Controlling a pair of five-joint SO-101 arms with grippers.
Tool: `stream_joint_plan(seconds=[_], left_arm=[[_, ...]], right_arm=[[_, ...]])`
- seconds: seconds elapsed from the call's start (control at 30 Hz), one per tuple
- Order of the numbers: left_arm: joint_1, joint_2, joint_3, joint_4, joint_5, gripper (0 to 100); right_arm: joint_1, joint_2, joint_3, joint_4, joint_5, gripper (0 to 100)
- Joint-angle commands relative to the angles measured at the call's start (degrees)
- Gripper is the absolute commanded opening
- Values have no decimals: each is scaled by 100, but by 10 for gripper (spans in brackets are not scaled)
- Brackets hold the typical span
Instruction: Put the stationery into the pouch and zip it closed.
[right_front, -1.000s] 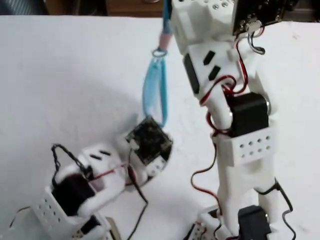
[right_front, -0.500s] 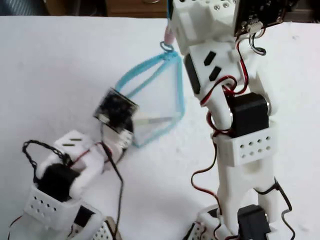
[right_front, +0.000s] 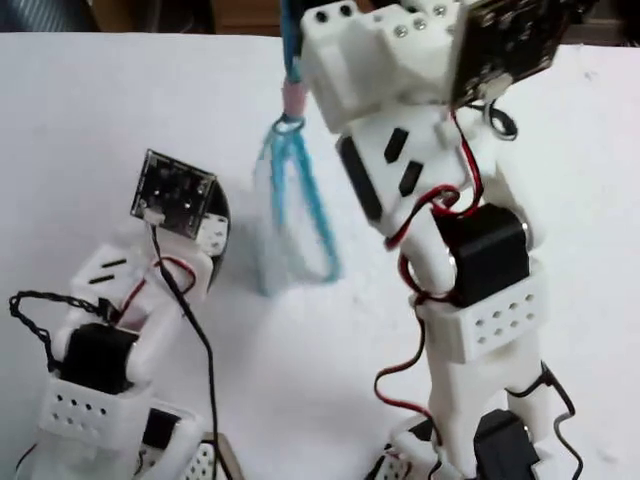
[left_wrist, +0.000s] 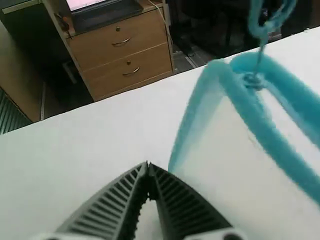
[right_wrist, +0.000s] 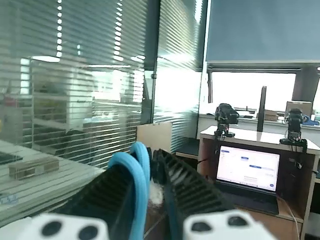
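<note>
One right claw (right_wrist: 152, 162) grips the pouch strap (right_wrist: 134, 172).

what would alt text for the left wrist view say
The left gripper, dark, ridged and shut on nothing, sits over a white table. Just beyond it a clear pouch with blue edging is held up by a blue cord. Wooden drawers stand behind the table.

Blue-edged pouch (right_front: 292, 212) btwn the two arms
</note>
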Motion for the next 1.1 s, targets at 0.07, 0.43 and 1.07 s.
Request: stream_joint_plan(seconds=[0.07,0.43,1.07], left_arm=[[31,13,-1284,1090,-35,27],[31,13,-3763,3051,-35,26],[1437,-233,-4633,4026,-387,53]], right_arm=[[-84,145,-211,-22,422,15],[-110,681,-501,-1015,475,15],[-119,690,-1538,-1297,1090,15]])
